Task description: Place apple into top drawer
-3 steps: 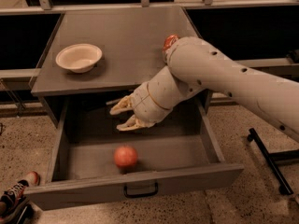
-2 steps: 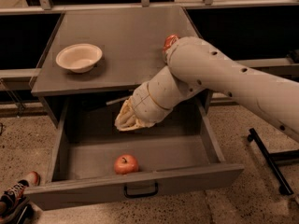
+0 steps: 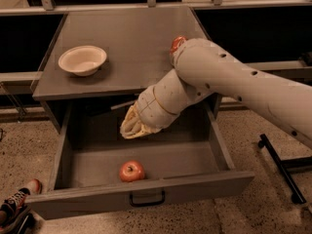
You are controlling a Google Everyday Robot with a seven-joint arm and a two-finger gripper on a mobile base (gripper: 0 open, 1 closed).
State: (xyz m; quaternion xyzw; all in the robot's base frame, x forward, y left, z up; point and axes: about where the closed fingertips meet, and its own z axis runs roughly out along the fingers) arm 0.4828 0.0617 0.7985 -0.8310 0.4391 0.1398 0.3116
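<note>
- Pincer: my two-finger gripper [image 3: 129,129], cream-coloured, hangs inside the open drawer cavity, above its rear half and left of centre. Its fingers are half open and hold nothing.
- My thick white arm [image 3: 234,82] enters from the right and angles down-left over the cabinet's right front corner.
- Small round red-orange apple [image 3: 132,171]: I see it lying on the floor of the wide shallow grey top drawer [image 3: 195,162], just behind the front panel and left of centre, stem dimple up, well apart from the gripper.
- I read the drawer as pulled fully out; its small black pull handle [image 3: 146,199] sits at the centre of the panel.
- Pale round bowl [image 3: 83,60]: upright on the left of the grey cabinet top [image 3: 131,33].
- Red rounded object [image 3: 177,44]: on the cabinet top, mostly hidden behind my arm.
- Dark shoe [image 3: 17,202]: on the speckled floor, lower left.
</note>
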